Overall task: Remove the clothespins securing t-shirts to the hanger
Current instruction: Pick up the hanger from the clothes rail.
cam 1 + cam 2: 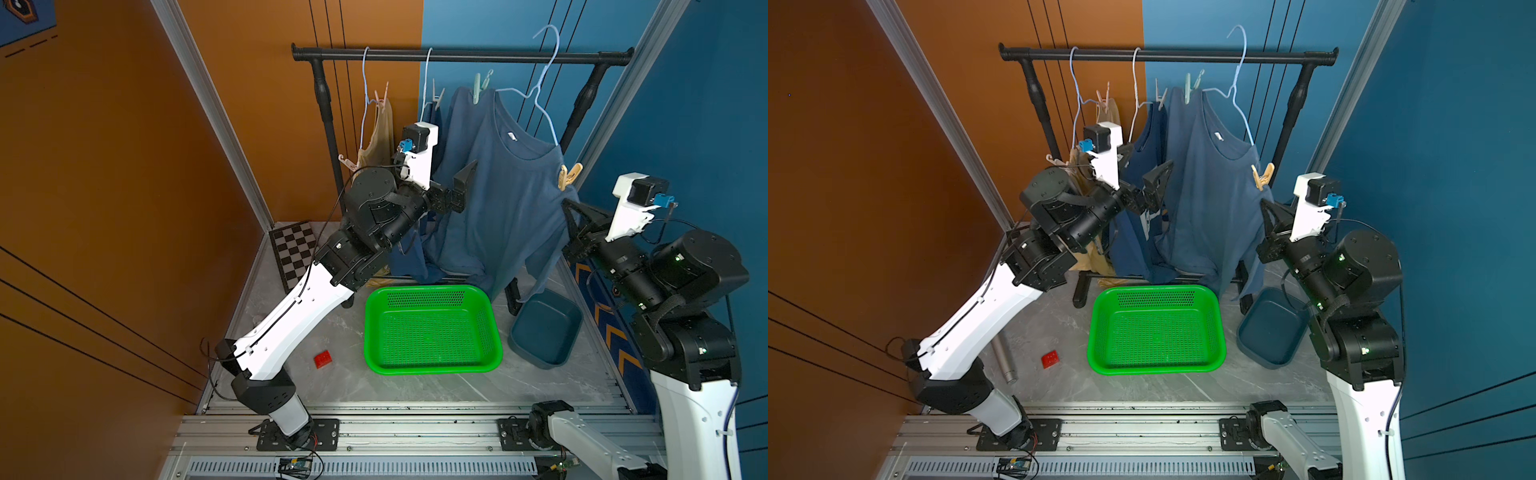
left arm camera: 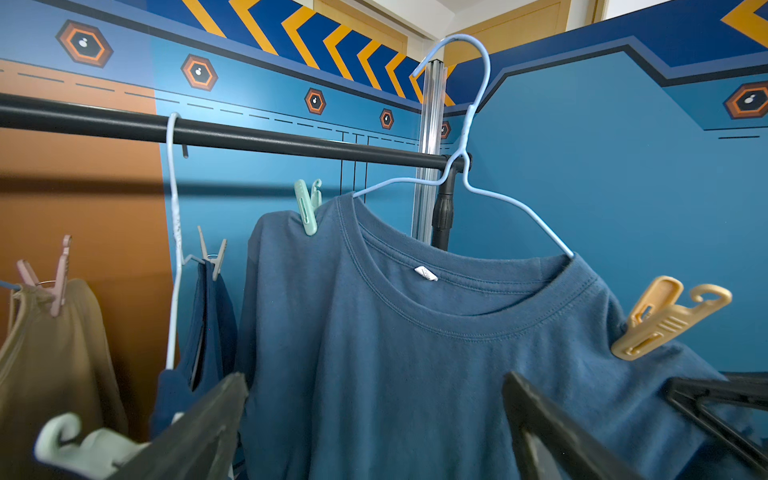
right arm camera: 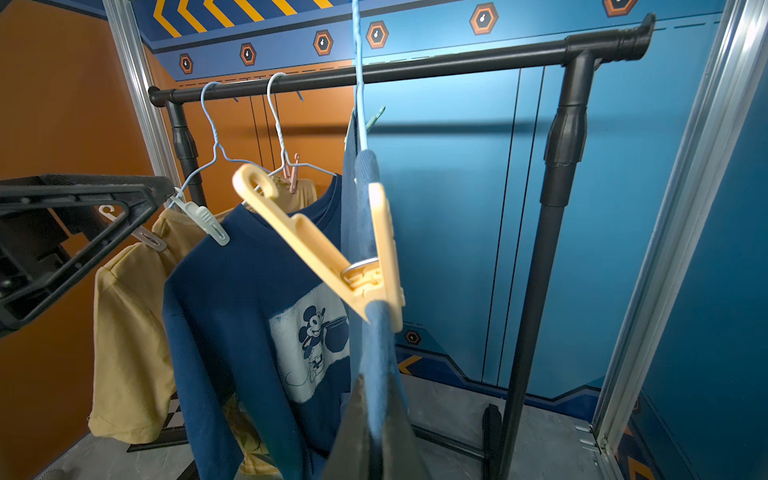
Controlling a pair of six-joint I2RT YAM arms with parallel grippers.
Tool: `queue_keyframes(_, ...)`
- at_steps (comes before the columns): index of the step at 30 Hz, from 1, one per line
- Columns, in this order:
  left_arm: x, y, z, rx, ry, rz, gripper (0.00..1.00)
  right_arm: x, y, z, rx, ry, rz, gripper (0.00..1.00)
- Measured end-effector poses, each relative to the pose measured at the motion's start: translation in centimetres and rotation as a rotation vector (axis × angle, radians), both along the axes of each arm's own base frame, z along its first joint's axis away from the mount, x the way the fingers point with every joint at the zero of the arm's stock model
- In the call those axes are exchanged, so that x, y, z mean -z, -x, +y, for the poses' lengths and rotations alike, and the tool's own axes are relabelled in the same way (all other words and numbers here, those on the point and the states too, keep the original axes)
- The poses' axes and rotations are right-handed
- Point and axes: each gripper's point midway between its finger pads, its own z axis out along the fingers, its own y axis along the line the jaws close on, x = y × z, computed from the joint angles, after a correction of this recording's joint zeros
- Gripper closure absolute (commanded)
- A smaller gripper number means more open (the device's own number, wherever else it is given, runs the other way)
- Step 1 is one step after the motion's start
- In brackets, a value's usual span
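yellow clothespin on slate blue t-shirt shoulder, right of centre in a top view. right end effector clenched on sleeve below it, left end effector released. pin looks light, stiff; squeeze tail ends.

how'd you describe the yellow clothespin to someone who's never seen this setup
Find the black clothes rail at the back and the plain slate-blue t-shirt hanging at its right end. The yellow plastic clothespin grips that shirt's outer shoulder. It is the only yellow clip; the mint green clothespin holds the other shoulder.
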Motion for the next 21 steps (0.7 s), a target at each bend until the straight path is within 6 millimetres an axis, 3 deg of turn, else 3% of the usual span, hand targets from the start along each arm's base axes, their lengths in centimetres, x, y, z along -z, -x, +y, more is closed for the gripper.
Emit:
queue_keyframes(10, 2.3, 0.9, 1.2, -0.009, -0.02, 0.051, 0.02, 2.4, 2.7, 0.1, -0.025, -0.007, 0.046, 1.0)
queue_keyframes(21, 4.1, 1.8, 2.8, -0.036, -0.037, 0.085, 0.02, 1.6, 6.6, -0.1, -0.046, -0.014, 0.001, 1.0)
